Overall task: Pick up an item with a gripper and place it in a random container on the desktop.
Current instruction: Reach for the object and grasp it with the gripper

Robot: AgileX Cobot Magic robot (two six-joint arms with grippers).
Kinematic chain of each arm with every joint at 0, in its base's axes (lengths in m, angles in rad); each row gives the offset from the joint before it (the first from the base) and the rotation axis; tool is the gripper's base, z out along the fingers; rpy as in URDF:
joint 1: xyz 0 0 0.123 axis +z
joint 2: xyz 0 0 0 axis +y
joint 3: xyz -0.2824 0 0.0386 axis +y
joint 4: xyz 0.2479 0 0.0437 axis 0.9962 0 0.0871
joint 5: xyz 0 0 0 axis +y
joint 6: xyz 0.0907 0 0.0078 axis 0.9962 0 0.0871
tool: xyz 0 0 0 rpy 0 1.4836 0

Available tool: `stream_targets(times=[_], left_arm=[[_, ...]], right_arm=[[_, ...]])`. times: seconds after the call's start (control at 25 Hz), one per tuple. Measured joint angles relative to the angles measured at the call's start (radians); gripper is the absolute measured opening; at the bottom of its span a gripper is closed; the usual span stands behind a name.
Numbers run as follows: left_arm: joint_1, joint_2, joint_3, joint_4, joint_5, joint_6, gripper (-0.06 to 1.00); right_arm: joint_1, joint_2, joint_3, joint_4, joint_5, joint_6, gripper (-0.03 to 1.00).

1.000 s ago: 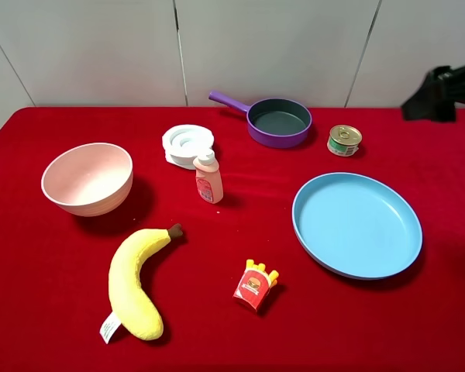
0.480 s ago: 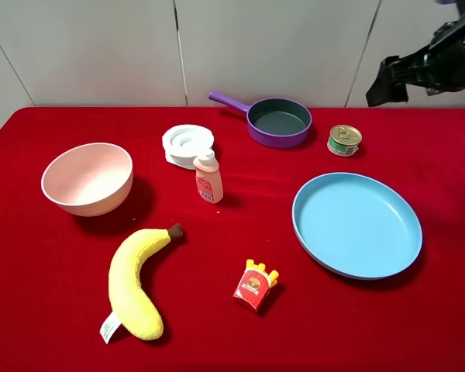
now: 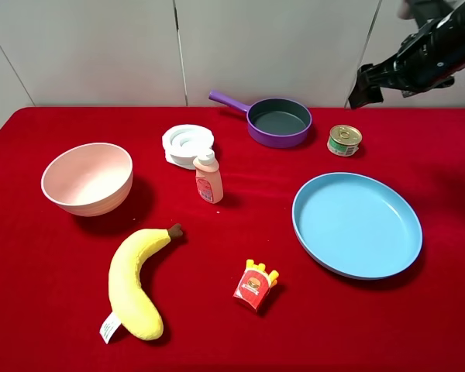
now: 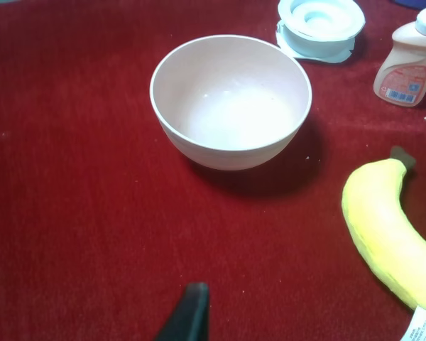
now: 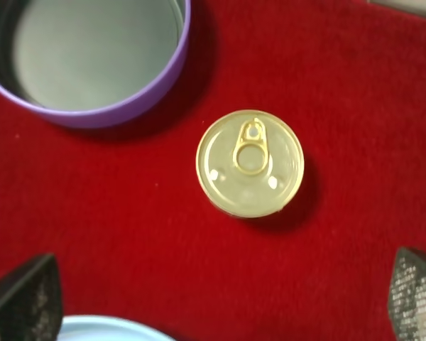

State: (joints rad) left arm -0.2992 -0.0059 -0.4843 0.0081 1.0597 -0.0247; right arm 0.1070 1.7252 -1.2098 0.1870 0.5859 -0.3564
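Gold-lidded tin can (image 5: pixel 250 163) centred below my right gripper (image 3: pixel 363 87), jaws wide, empty. Risk: finger could clip purple frying pan (image 5: pixel 92 64) just left; can skids.

We see the can (image 3: pixel 345 140) open from above, hemmed by 2 things: the purple pan (image 3: pixel 279 122) just beside it and the blue plate (image 3: pixel 356 225) near.
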Motion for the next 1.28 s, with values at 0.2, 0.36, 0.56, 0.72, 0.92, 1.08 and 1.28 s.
stream_targets(times=[0.2,0.36,0.56,0.72,0.92,1.08,1.28], left_arm=[[0.000,0.000,0.000,0.000,0.000,0.000,0.92],[0.000,0.000,0.000,0.000,0.000,0.000,0.92],[0.000,0.000,0.000,0.000,0.000,0.000,0.92],[0.000,0.000,0.000,0.000,0.000,0.000,0.92],[0.000,0.000,0.000,0.000,0.000,0.000,0.92],[0.000,0.000,0.000,0.000,0.000,0.000,0.92],[0.000,0.000,0.000,0.000,0.000,0.000,0.92]], right_arm=[[0.000,0.074,-0.059,-0.001,-0.002,-0.013,0.69],[0.000,0.136,-0.097,-0.001,-0.003,-0.022,0.69],[0.000,0.205,-0.137,-0.003,-0.005,-0.049,0.69],[0.000,0.243,-0.160,-0.006,-0.006,-0.052,0.69],[0.000,0.284,-0.169,-0.013,-0.023,-0.073,0.69],[0.000,0.315,-0.184,-0.016,-0.038,-0.078,0.69],[-0.005,0.351,-0.195,-0.016,-0.052,-0.092,0.69]])
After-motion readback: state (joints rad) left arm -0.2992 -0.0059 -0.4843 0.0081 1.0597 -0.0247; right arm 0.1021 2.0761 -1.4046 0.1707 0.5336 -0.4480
